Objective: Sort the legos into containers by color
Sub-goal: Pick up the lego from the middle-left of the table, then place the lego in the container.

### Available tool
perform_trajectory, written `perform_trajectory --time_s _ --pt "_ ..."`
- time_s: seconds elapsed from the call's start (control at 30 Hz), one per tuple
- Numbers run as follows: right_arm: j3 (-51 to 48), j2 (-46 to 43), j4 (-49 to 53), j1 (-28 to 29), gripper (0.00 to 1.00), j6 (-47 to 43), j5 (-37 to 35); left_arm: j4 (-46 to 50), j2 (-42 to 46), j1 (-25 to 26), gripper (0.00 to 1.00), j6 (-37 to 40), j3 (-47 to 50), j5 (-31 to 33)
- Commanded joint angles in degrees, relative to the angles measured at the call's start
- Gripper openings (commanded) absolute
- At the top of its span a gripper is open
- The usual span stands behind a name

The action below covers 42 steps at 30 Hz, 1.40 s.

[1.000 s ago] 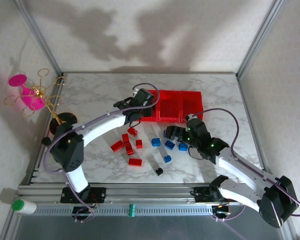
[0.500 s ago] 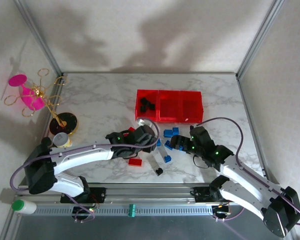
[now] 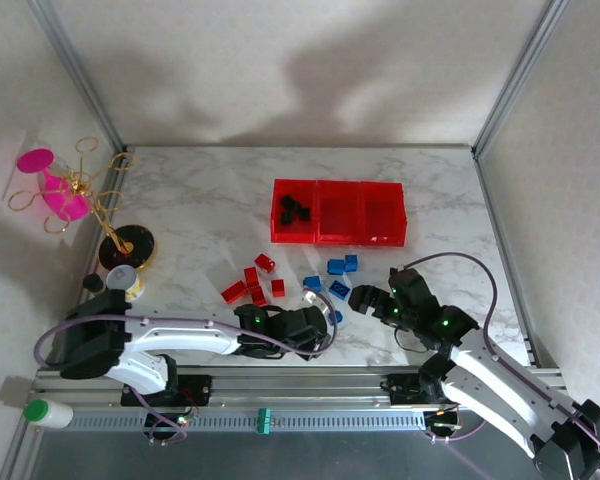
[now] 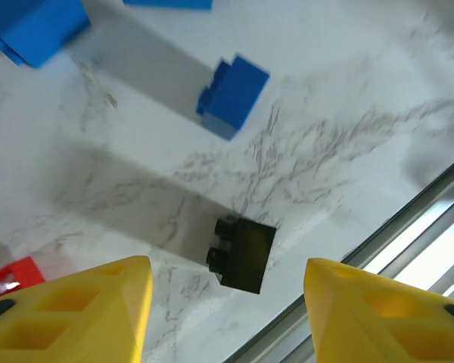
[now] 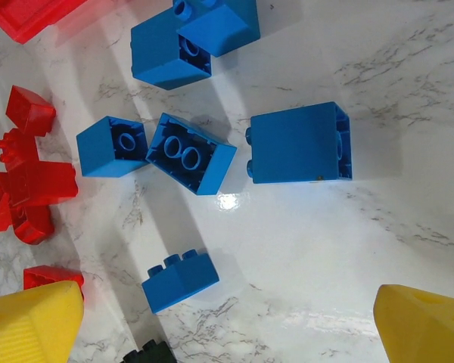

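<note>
The three joined red containers stand at the back centre; the left bin holds a few black legos. Red legos and blue legos lie loose in mid-table. My left gripper hangs low near the front edge. In the left wrist view it is open, with a black lego lying on the marble between the yellow fingertips, clear of both. My right gripper is open wide over the blue legos; a small blue one lies nearest between its fingertips.
The metal rail of the front edge runs just beyond the black lego. A pink goblet and gold wire stand sit at the far left, with a small jar and a white bottle nearby. Red legos border the blue group.
My left arm has swung back from the left bin to the front edge and come down around the black lego. My right gripper has drawn back slightly towards the front.
</note>
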<state>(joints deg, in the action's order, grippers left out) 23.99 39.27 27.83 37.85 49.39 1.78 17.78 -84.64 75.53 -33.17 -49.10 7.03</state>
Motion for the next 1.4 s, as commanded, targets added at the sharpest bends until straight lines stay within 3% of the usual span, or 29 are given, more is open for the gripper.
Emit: perform_trajectory --time_s 0.0,0.3,0.43,0.6,0.87,1.1,1.37 --pt "-0.8 -0.8 1.6 -0.3 0.99 1.1 0.0 0.4 -4.0 0.8 0.55 0.9 -2.4 1.5" --pt "-1.0 -0.3 0.3 -0.3 0.99 0.2 -0.4 -2.1 -11.4 1.1 0.5 1.7 -4.8 1.6" --pt "-1.1 -0.2 -0.2 -0.3 0.99 0.1 -0.7 -2.4 -13.1 1.1 0.43 1.8 -4.8 2.1" --pt "-1.0 0.1 -0.8 -0.3 0.99 -0.3 -0.6 -2.8 -12.5 1.1 0.33 1.7 -4.5 1.9" --pt "0.0 0.4 -2.3 -0.3 0.99 -0.9 -0.5 0.2 -8.6 0.5 0.3 1.3 -5.7 4.5" --pt "2.8 0.9 -5.1 -0.2 0.99 -2.4 -0.3 3.5 -0.3 -4.5 0.31 2.5 -9.3 6.9" --pt "6.2 2.7 -9.3 -0.3 0.99 -2.6 -1.8 8.0 -0.4 -18.6 0.31 5.1 -17.7 9.6"
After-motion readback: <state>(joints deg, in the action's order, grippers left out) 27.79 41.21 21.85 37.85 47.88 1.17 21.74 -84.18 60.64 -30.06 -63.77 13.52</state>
